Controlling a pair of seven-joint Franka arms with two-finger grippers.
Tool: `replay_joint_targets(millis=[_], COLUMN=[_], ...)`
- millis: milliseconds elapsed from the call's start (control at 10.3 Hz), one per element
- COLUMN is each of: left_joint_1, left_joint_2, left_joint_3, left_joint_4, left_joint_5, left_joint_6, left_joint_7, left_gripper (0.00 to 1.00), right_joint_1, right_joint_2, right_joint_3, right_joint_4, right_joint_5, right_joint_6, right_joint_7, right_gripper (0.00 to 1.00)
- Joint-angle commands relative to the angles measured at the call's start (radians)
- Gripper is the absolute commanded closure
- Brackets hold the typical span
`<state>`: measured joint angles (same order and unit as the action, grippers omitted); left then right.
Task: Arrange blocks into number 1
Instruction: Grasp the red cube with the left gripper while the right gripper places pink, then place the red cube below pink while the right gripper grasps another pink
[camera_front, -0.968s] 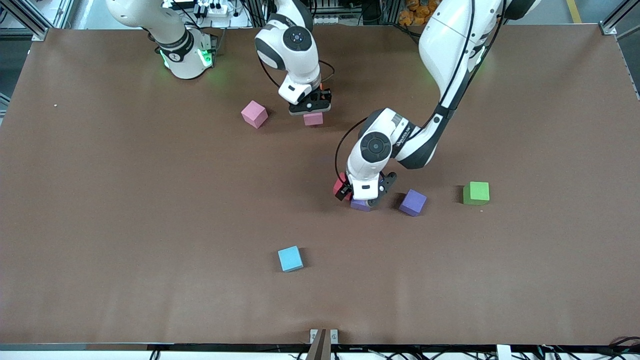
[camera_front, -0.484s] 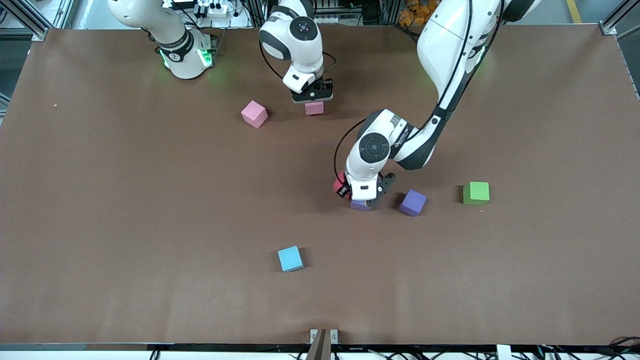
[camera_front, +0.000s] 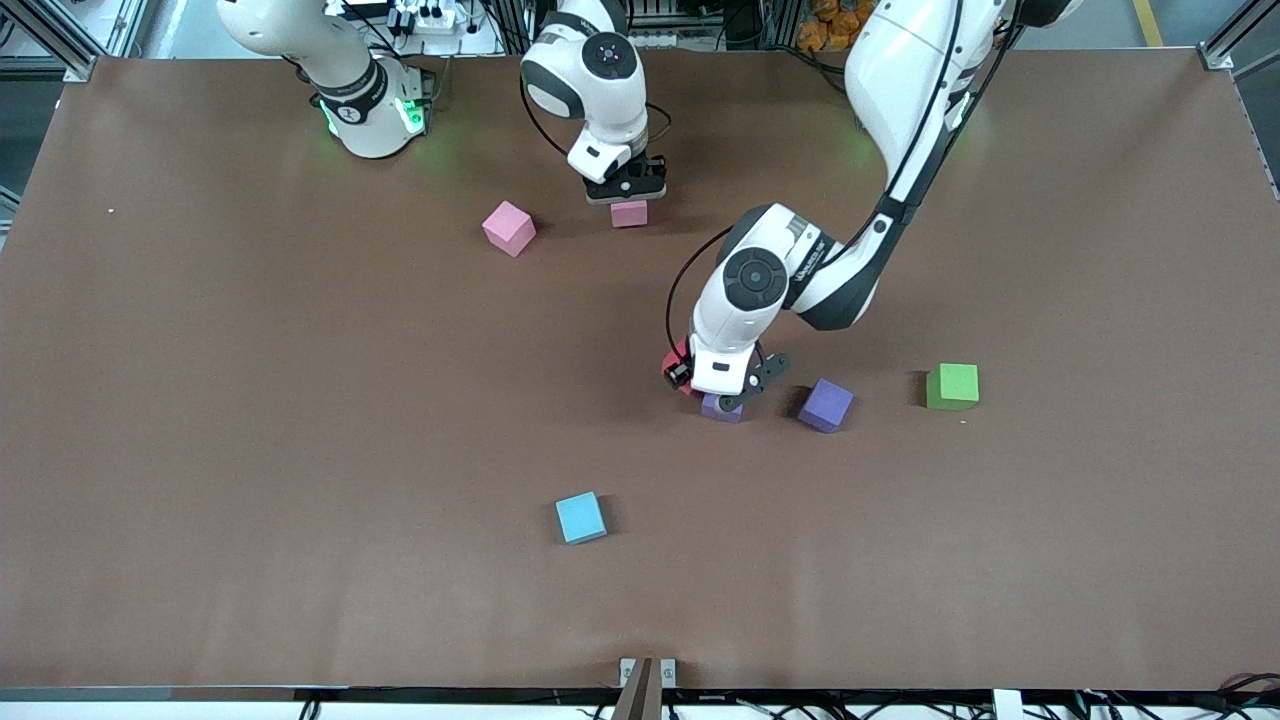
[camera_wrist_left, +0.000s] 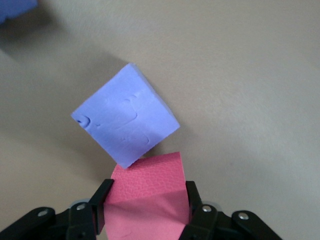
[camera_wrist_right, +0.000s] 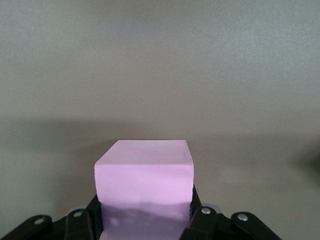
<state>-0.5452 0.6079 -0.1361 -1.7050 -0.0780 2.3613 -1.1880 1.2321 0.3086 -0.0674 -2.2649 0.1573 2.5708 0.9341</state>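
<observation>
**Brown table and the cubes lying on it**

A wide, matte brown table (camera_front: 250, 400) carries everything. A small lilac foam cube (camera_front: 721, 408) lies right at the fingertips of the left gripper (camera_wrist_left: 147, 202). A darker purple foam cube (camera_front: 826, 405) sits near that gripper, toward the left arm's end of the table, with a green foam cube (camera_front: 952, 386) farther that way. A sky-blue foam cube (camera_front: 581, 518) lies well apart from both grippers, nearer the front camera than the lilac one. A loose light pink foam cube (camera_front: 509, 228) rests near the right gripper (camera_wrist_right: 145, 212), toward the right arm's end.
</observation>
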Motion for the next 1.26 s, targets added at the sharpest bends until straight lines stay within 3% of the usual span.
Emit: replay_joint_targets(millis=[0,194,387,774,968,1161], left_joint_1=[0.016,0.014,0.013,-0.005,-0.047,-0.103], left_joint_2=[-0.057,-0.063,-0.071,-0.071,-0.068,-0.065], left_joint_3=[-0.031,-0.054,-0.072,-0.111,-0.137,-0.149], left_joint_4=[-0.065,-0.079,-0.085,-0.114,-0.116,-0.116], left_joint_5=[0.017,0.023,0.023,0.041,0.041,0.044], left_joint_6=[-0.004,-0.007,-0.02,-0.027,-0.025,-0.022], left_joint_7=[0.102,0.129,0.131,0.125,0.113,0.097], left_gripper=[1.0,1.0,1.0,1.0,1.0,1.0], right_joint_1=[0.01,0.006,-0.046,-0.279,-0.382,-0.417], right_joint_2=[-0.019,-0.067,-0.187,-0.405,-0.419,-0.408], right_joint_3=[-0.005,-0.005,-0.003,-0.005,-0.008,-0.02], right_joint_4=[-0.015,-0.04,-0.123,-0.263,-0.265,-0.266], right_joint_5=[-0.015,-0.015,-0.016,-0.018,-0.018,-0.018], right_joint_6=[0.011,0.008,0.0,-0.085,-0.147,-0.184], right_joint_7=[0.051,0.052,0.052,0.051,0.054,0.135], right_gripper=[0.0,0.0,0.0,0.0,0.0,0.0])
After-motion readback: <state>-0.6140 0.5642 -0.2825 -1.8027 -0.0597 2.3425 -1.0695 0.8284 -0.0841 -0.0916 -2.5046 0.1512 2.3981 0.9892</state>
